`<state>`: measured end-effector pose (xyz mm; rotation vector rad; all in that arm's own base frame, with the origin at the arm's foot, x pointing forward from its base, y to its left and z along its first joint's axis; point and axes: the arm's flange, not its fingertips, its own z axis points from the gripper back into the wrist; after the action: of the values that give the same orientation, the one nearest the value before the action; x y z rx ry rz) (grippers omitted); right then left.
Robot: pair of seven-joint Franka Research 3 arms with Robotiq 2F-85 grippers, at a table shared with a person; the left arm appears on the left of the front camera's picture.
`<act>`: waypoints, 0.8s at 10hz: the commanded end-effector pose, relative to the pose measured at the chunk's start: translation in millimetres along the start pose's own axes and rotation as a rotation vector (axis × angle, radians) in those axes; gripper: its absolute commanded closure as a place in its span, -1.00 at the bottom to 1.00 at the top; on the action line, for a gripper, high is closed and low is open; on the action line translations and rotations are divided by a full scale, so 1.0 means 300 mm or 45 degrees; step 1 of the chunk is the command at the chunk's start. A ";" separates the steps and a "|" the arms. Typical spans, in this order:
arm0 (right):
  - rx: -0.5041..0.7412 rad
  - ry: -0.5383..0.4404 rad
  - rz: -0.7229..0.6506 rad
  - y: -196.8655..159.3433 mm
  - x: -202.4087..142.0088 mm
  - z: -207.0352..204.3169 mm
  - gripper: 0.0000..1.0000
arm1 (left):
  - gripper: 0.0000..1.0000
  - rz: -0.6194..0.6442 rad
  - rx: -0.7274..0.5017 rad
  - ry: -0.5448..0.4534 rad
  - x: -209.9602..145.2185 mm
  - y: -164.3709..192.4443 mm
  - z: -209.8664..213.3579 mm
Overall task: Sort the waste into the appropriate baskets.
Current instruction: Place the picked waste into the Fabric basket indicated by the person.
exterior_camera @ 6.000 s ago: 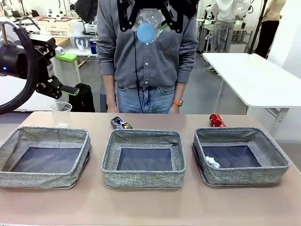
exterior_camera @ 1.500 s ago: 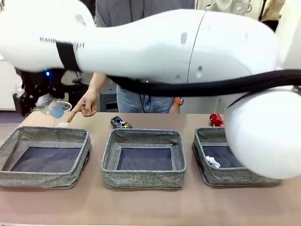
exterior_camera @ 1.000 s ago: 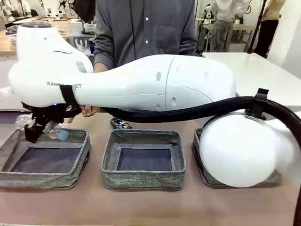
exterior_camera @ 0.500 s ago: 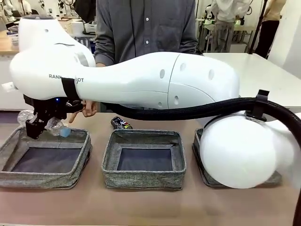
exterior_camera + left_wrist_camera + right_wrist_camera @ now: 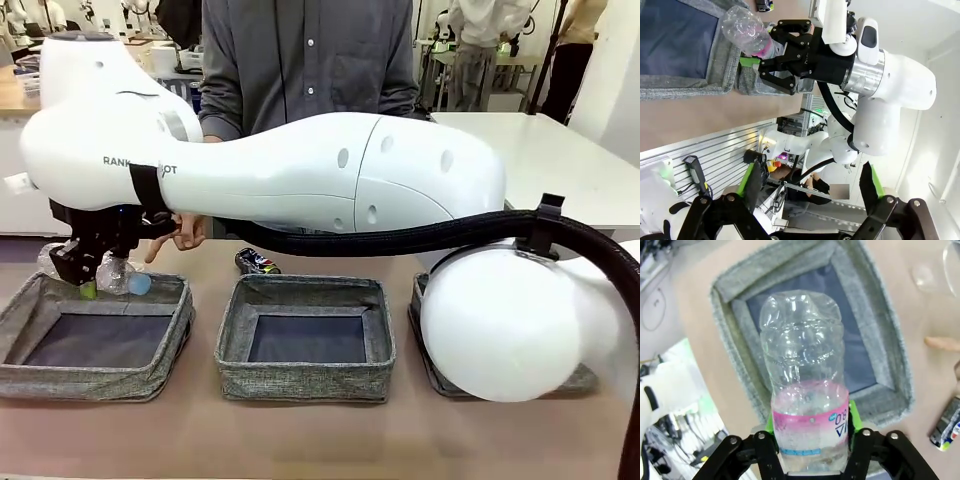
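The right arm stretches across from the robot's right side to its far left, the white wrist bent down behind the jaws so that the right gripper hangs with its fingers pointing downward. Its green pads press on either side of the bottle, whose labelled band sits between the jaws while the rest sticks out past the fingertips. The left gripper faces the other arm, which stands well ahead of its jaws, and its two fingers are spread wide with nothing between them.
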<state>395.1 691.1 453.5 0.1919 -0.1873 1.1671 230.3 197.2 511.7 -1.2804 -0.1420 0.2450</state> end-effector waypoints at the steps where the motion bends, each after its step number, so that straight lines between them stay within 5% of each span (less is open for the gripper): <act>1: 0.024 -0.012 -0.007 -0.002 0.078 0.010 -1.00 | -1.00 0.000 -0.009 -0.018 -0.002 -0.010 -0.010; 8: 0.072 -0.057 -0.122 -0.033 -0.015 0.093 -1.00 | -1.00 0.000 -0.009 -0.018 -0.002 -0.010 -0.010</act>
<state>401.8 688.3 465.0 0.2333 -0.2000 1.1281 230.3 197.2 511.7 -1.2805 -0.1420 0.2451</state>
